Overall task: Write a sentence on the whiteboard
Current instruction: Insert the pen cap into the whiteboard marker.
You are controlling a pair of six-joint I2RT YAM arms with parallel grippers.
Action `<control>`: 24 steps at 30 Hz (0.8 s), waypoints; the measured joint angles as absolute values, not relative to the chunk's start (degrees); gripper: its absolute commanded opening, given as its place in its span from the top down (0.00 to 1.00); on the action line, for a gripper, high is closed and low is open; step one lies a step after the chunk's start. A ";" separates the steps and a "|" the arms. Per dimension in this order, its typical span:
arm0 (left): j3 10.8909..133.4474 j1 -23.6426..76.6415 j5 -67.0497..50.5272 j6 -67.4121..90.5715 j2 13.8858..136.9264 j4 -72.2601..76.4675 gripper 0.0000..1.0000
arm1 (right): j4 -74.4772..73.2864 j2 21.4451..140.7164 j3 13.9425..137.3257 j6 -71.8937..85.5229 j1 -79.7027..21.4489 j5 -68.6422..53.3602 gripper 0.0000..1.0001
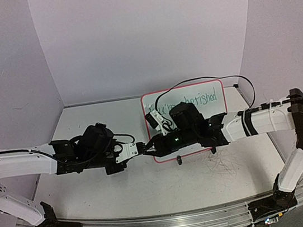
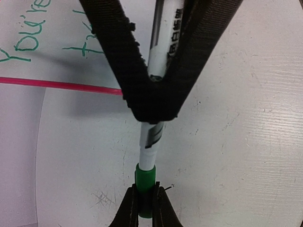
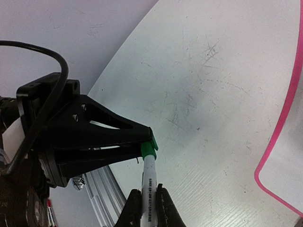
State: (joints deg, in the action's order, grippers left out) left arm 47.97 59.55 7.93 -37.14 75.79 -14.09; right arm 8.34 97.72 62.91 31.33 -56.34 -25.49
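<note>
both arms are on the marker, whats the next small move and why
Probably ease the left gripper toward the right gripper to press the green cap fully home. Both are shut on one marker, left on the cap, right on the barrel, and the sentence already stands on the whiteboard, so capping looks like what is left.

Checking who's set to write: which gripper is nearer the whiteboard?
Right. The right gripper hangs beside the whiteboard's lower-left edge, pinching the marker; the left gripper sits further left, off the board, clamping its cap.
</note>
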 measured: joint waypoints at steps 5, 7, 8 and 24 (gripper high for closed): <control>47.97 61.83 13.46 -37.24 75.50 -17.11 1.00 | 8.60 100.79 65.35 33.27 -56.88 -26.53 1.00; 47.97 63.62 15.58 -37.50 75.52 -17.93 1.00 | 8.58 101.73 65.91 33.97 -57.37 -27.37 1.00; 48.00 64.69 16.38 -37.60 75.55 -17.87 1.00 | 8.64 102.22 66.22 34.29 -57.69 -27.80 1.00; 48.07 69.16 23.47 -37.29 76.49 -19.53 1.00 | 8.61 102.82 66.41 37.50 -58.48 -28.91 1.00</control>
State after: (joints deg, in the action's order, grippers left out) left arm 48.07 69.16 23.47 -37.29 76.49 -19.53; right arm 8.61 102.82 66.41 37.50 -58.48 -28.91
